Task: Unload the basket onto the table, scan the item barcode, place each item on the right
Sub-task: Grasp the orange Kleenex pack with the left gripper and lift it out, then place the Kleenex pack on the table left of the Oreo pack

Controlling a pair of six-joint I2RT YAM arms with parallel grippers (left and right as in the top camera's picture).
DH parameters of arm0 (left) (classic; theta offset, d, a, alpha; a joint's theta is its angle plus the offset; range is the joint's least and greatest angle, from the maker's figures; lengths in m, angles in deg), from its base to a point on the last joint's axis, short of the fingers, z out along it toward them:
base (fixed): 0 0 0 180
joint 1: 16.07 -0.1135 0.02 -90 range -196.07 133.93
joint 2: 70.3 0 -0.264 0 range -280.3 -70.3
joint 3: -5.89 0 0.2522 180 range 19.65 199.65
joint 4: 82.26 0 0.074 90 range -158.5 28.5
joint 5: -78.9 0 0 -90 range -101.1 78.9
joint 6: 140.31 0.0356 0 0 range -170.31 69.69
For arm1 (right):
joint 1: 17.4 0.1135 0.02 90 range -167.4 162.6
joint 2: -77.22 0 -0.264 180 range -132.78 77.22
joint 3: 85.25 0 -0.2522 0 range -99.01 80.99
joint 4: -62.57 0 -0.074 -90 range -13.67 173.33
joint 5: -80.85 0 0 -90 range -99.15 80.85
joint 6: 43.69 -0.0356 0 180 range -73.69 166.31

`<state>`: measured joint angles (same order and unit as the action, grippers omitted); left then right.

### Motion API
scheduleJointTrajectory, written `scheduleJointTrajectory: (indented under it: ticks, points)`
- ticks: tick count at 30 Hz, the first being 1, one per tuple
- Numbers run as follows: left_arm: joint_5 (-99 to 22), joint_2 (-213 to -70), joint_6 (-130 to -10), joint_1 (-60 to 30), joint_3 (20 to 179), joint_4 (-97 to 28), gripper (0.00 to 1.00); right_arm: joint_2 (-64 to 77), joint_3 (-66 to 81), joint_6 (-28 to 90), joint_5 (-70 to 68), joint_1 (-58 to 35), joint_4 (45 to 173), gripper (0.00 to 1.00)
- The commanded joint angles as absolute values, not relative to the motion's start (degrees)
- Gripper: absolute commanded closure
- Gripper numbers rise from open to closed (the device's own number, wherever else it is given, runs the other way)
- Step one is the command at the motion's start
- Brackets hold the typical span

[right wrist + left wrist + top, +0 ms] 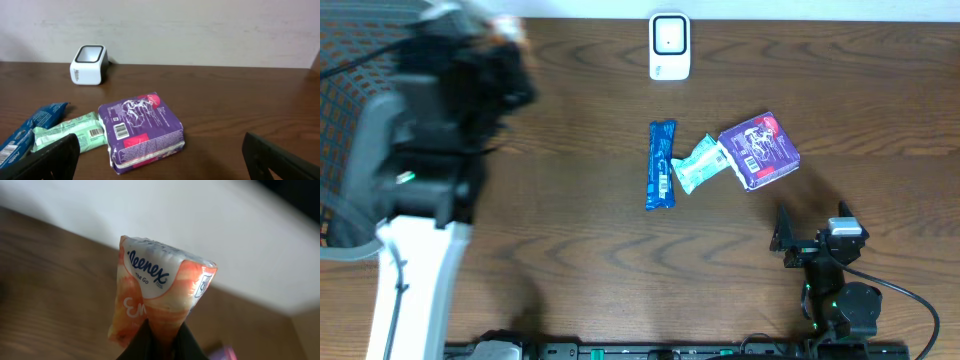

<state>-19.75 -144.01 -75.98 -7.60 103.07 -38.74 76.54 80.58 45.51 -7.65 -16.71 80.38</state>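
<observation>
Here's what the overhead can't give us: in the left wrist view the left gripper (160, 347) is clamped tight on the lower end of an orange-and-white tissue pack (160, 295), held up off the bench (45, 280). From above, the left arm looms over the far left corner and hides nearly all of that pack. The scanner (669, 46) sits mid far edge. Mid-bench lie a blue bar (661, 165), a green packet (700, 165) and a purple pack (760, 150), side by side and touching. The right gripper (808, 238) sits near the front right corner with its jaws wide apart and empty, and the right wrist view agrees.
</observation>
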Motion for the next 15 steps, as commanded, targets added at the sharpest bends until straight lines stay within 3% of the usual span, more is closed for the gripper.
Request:
scheduleJointTrajectory:
  ticks: [1,5,15]
  points:
    - [-16.3,-150.5,-71.7,0.1,103.4,-37.3,0.92,76.8,80.7,45.9,-7.8,-16.2,80.6,0.01]
    - [-6.1,-158.5,-71.1,5.7,103.4,-34.2,0.93,76.8,80.7,45.9,-7.8,-16.2,80.6,0.01]
    - [-7.6,-178.5,-70.5,11.9,103.4,-33.0,0.91,76.8,80.7,45.9,-7.7,-16.2,80.6,0.01]
